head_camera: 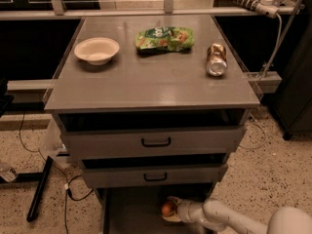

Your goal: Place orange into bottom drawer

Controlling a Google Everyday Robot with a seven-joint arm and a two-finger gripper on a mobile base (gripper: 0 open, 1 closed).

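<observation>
The orange [167, 208] is a small round orange-red fruit held low inside the open bottom drawer [131, 213], a grey flat floor below the two drawer fronts. My gripper [170, 209] reaches in from the lower right on a white arm and is shut on the orange, just above or on the drawer floor near its back right. The fingers are partly hidden by the fruit.
On the cabinet top lie a white bowl [97, 50], a green snack bag [165, 38] and a gold-and-silver can [216, 60] on its side. Two grey drawer fronts with black handles [156, 142] sit above. A black stand leg and cables lie on the floor at left.
</observation>
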